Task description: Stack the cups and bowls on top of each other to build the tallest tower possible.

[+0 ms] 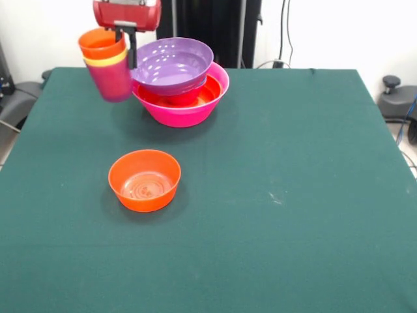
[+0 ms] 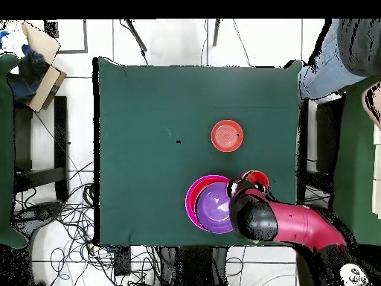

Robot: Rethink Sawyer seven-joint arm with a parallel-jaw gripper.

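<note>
- Dark green cloth-covered table (image 1: 280, 195), white wall and dark curtain behind; overhead view shows tiled floor with cable clutter and a person's leg in jeans (image 2: 327, 67) at the top right edge.
- Tower: big glossy pink plastic bowl (image 1: 189, 112) as base, near the far edge of the table, left of centre in the front view. A wide orange bowl (image 1: 195, 96) sits nested inside it, only the rim and part of the inner wall visible. A wide shallow purple bowl (image 1: 172, 64) rests on top, tilted, its rim higher on the right.
- Nested stack of smooth tapered plastic cups (image 1: 107, 68) held in the air just left of the tower: orange cup innermost, a yellow rim band below it, purple cup outermost. Any further cup inside is hidden.
- Gripper (image 1: 130, 49): red housing cut off at the top edge; one dark finger (image 1: 132, 52) runs down beside the cups' rim, the other is hidden by the stack. It grips the cups by the rim, stack tilted slightly.
- Overhead: arm (image 2: 298, 223) covers part of the purple bowl; cups show only as a small red-orange ring.
- Small orange glossy bowl (image 1: 144, 180) stands alone, upright, mid-table, well apart from the tower.
</note>
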